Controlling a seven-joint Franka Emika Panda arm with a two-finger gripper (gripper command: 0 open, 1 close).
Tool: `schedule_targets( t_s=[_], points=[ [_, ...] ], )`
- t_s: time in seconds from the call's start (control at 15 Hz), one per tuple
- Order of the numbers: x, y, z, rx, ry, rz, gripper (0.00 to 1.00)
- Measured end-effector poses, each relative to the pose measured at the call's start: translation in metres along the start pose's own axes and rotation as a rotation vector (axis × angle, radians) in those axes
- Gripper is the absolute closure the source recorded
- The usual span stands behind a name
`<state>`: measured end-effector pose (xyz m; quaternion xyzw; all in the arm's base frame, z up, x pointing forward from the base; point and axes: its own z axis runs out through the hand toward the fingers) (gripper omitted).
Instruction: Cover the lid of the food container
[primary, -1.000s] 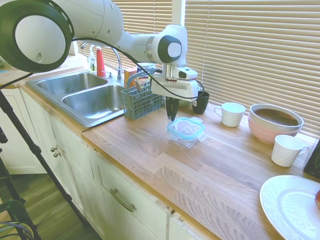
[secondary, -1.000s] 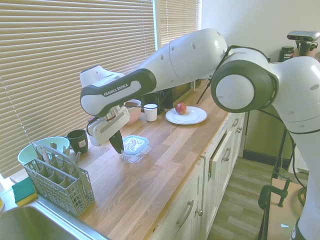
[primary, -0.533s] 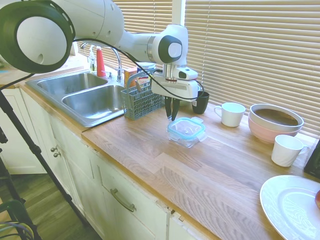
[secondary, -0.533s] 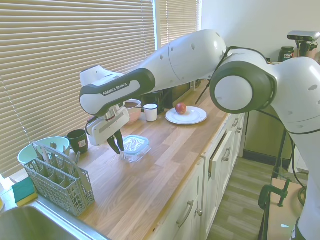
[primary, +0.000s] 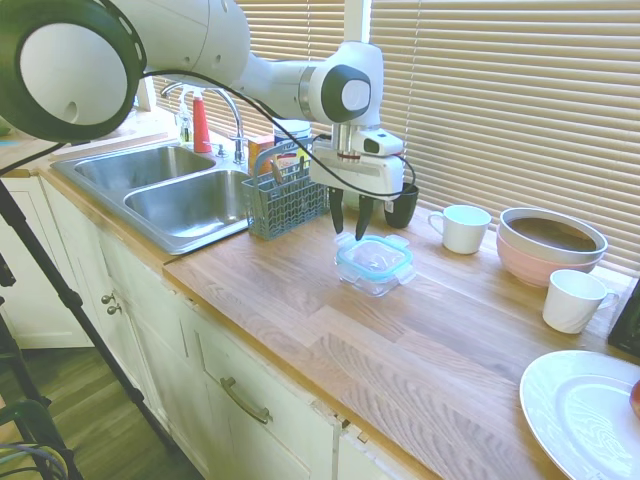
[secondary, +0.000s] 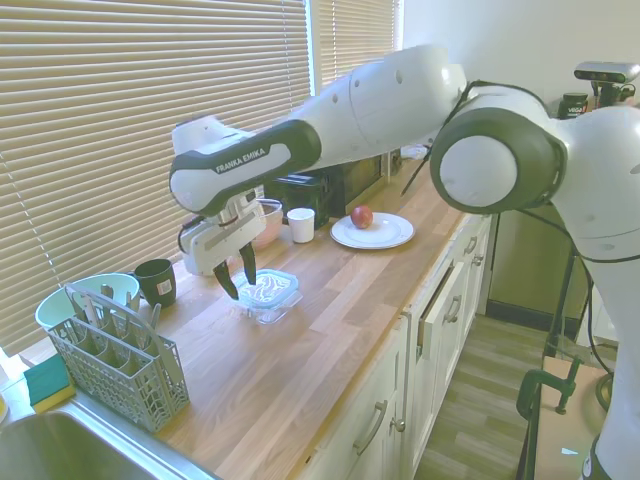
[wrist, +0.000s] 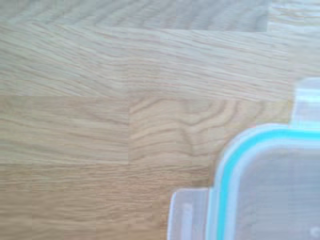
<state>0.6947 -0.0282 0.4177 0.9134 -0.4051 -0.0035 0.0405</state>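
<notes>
**Lid on container, claw open above it**

Lid (primary: 374, 256) seen lying flat on top of the food container (primary: 378, 280), teal rim lined up with the clear dish beneath, both on the wooden counter (primary: 420, 340) near its middle. Claw (primary: 349, 229) found hovering just above the lid's edge on the sink side, fingers (primary: 362, 218) spread apart with a clear gap between them, gripping nothing, tips pointing down. Same spread noted from the opposite side: claw (secondary: 238, 286) poised over the near edge of the lid (secondary: 268, 289), no contact made out. From the wrist, only a rounded corner of the lid (wrist: 270, 190) with its teal seal and two clear snap tabs, set against bare wood grain, somewhat blurred.

Grey cutlery basket (primary: 283, 200) placed between the sink (primary: 180, 195) and the container. Dark cup (primary: 402, 205) standing just behind the claw, white mug (primary: 463, 228) beside it, pink bowl (primary: 548, 250) further along, another white cup (primary: 574, 300) near that. Large white plate (primary: 585, 415) at the counter's far end, with an apple (secondary: 362, 216) on it. Mint-green bowl (secondary: 85, 292) behind the basket.
</notes>
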Motion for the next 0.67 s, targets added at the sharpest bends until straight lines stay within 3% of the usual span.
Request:
schedule_targets(
  t_s=[0.33, 0.67],
  points=[
    [-0.023, 0.066, -0.031, 0.035, -0.027, -0.013, 0.0],
    [-0.055, 0.121, 0.005, 0.043, -0.071, -0.063, 0.0]
  ],
)
